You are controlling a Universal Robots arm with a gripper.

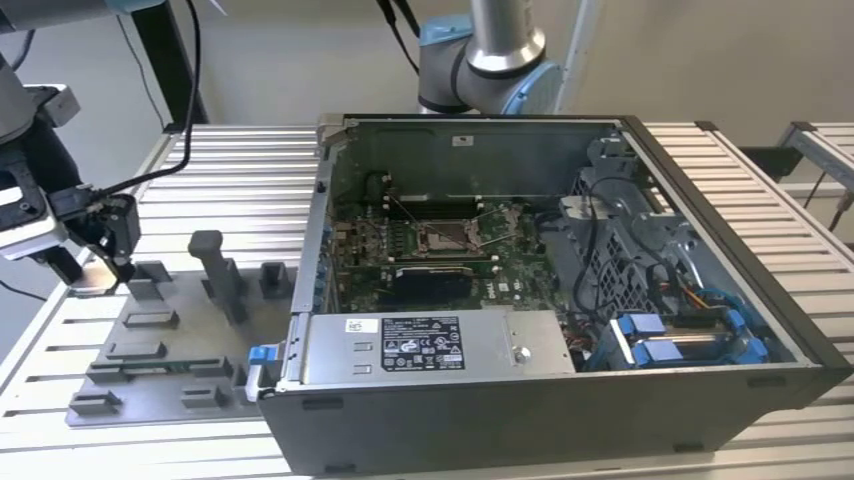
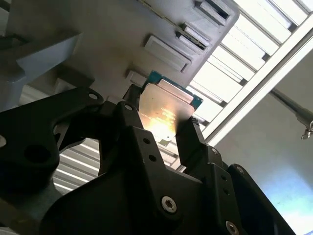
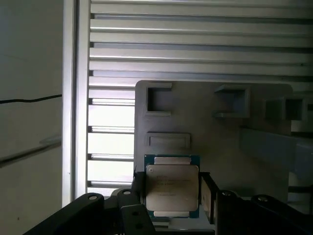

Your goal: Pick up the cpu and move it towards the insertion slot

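The hand [image 1: 88, 270] is clamped on the cpu [image 3: 172, 188] by two opposite edges, over the grey fixture tray [image 1: 160, 345] on the desk [image 1: 227, 170] at the exterior view's left — well apart from the insertion slot [image 1: 445, 238] inside the open computer case [image 1: 561, 420].

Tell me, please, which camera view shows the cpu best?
The first wrist view: it shows the cpu face-on, gripped between the jaws. The second wrist view shows it slanted and partly washed by glare; the exterior view shows a small pale sliver.
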